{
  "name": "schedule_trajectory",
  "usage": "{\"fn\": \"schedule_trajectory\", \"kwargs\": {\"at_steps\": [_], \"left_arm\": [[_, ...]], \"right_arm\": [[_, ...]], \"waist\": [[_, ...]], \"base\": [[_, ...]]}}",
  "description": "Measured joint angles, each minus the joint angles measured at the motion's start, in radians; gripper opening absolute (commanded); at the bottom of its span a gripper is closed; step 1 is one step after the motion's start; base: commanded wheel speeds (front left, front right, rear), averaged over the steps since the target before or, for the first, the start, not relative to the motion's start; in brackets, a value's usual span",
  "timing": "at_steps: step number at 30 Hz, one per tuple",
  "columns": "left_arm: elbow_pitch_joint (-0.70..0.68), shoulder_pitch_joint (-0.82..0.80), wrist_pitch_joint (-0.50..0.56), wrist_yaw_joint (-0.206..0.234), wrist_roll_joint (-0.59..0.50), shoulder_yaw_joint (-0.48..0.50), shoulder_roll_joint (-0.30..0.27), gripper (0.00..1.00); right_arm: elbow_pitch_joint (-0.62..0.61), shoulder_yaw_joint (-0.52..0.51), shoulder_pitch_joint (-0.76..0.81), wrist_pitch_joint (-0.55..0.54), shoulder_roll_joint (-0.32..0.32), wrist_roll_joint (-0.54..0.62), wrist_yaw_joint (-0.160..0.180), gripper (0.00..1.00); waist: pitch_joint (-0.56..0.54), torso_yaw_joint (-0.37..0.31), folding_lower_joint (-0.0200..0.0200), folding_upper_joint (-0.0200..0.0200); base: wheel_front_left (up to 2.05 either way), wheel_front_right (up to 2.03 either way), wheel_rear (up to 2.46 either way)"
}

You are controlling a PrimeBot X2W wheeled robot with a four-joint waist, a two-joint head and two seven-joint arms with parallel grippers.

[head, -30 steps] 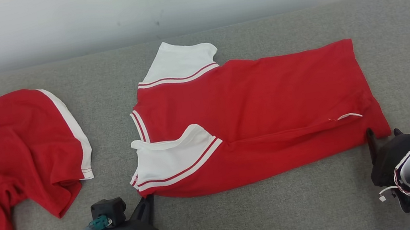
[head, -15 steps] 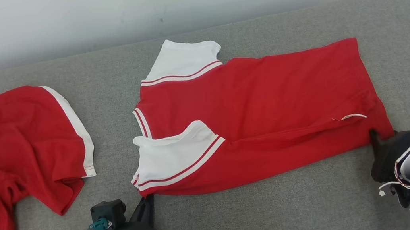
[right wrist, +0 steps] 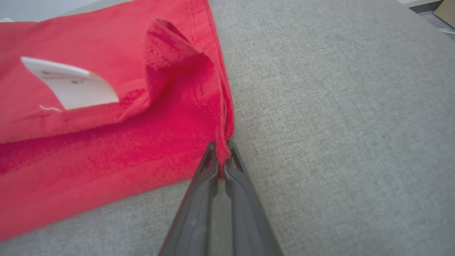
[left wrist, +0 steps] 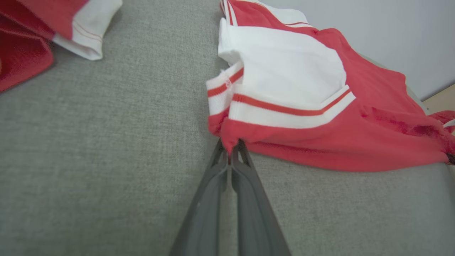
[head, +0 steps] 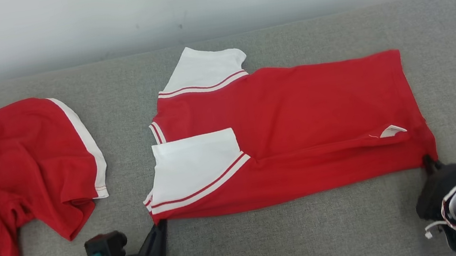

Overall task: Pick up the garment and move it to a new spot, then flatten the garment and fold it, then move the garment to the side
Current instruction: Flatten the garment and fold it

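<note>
The garment (head: 298, 122) is a red shirt with white sleeves, lying folded lengthwise across the middle of the grey cushion (head: 271, 242). My left gripper (head: 160, 223) is shut on its near left corner, just below the white sleeve (head: 193, 164). In the left wrist view, the fingers (left wrist: 231, 156) pinch red cloth of the garment (left wrist: 320, 142). My right gripper (head: 428, 159) is shut on the near right hem corner. In the right wrist view, the fingertips (right wrist: 220, 153) clamp the red hem of the garment (right wrist: 106, 142), near a white label (right wrist: 71, 85).
A second red garment (head: 16, 175) with white trim lies crumpled at the cushion's left end. A pale wall (head: 192, 3) runs behind the cushion. Bare grey cushion stretches along the near edge between my arms and past the shirt's right end.
My right gripper has closed on the shirt's near right hem corner. The near white sleeve has flattened out. The left gripper keeps its grip and has pulled slightly nearer.
</note>
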State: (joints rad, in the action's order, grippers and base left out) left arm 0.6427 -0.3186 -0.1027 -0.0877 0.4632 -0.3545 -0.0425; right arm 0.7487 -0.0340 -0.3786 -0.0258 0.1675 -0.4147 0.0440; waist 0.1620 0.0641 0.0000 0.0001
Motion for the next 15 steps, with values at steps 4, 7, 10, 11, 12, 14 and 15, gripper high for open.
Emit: {"fn": "schedule_trajectory", "kwargs": {"at_steps": [4,7,10,11,12,14,15], "left_arm": [[-0.062,0.079,0.008,-0.019,0.034,0.003,-0.026,0.0],[-0.118,0.142,0.018,-0.024,0.069,0.01,-0.042,0.0],[-0.179,0.205,0.03,-0.028,0.094,0.017,-0.064,0.0],[-0.2,0.226,0.037,-0.029,0.108,0.018,-0.073,0.0],[-0.221,0.246,0.042,-0.033,0.119,0.021,-0.082,0.0],[-0.263,0.281,0.055,-0.036,0.133,0.025,-0.1,0.0],[-0.286,0.298,0.062,-0.036,0.139,0.026,-0.108,0.0]], "right_arm": [[-0.048,-0.001,0.071,0.013,0.003,0.0,-0.01,0.0],[-0.096,-0.003,0.127,0.017,0.003,-0.005,-0.021,0.0],[-0.144,-0.002,0.181,0.017,0.004,-0.008,-0.029,0.0],[-0.161,-0.002,0.198,0.016,0.005,-0.008,-0.031,0.0],[-0.18,-0.003,0.214,0.015,0.006,-0.01,-0.031,0.0],[-0.214,-0.009,0.242,0.005,0.008,-0.016,-0.031,0.0],[-0.233,-0.009,0.257,-0.005,0.01,-0.016,-0.031,0.0]], "waist": [[-0.015,0.002,-0.0001,0.0],[-0.025,0.001,0.0,-0.0001],[-0.034,-0.001,0.0,-0.0001],[-0.036,-0.002,-0.0001,-0.0001],[-0.038,-0.003,-0.0001,-0.0001],[-0.041,-0.004,-0.0001,-0.0001],[-0.042,-0.004,-0.0001,-0.0001]], "base": [[0.0,0.0,0.0],[0.0,0.0,0.0],[0.0,0.0,0.0],[0.0,0.0,0.0],[0.0,0.0,0.0],[0.0,0.0,0.0],[0.0,0.0,0.0]]}}
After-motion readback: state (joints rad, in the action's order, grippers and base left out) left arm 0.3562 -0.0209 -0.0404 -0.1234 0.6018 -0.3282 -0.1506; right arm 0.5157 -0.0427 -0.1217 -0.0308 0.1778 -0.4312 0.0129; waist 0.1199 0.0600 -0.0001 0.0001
